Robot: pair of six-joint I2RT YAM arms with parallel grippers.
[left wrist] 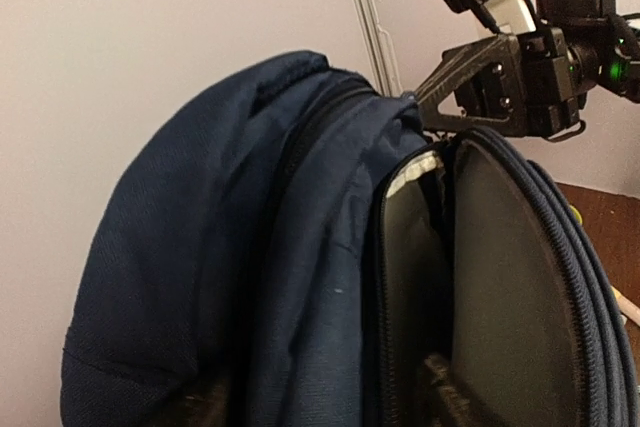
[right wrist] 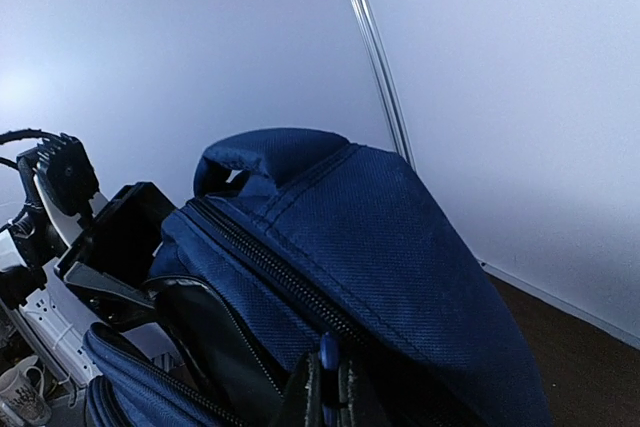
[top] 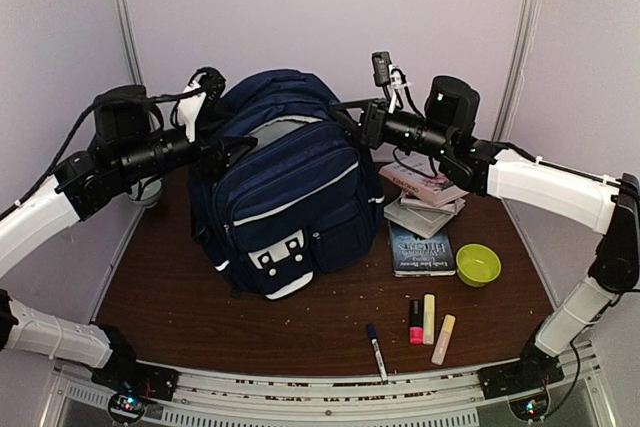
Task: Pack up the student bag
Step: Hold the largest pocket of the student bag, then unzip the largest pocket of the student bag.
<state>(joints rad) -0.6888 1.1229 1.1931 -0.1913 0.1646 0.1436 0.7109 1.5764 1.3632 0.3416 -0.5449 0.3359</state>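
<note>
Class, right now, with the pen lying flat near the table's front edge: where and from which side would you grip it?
Grip the pen mid-barrel, coming down from above. It lies flat on the table, long axis roughly near to far, so fingers should close across its thin width. Bare table on its left and a gap before the pink highlighter on its right leave room.
</note>
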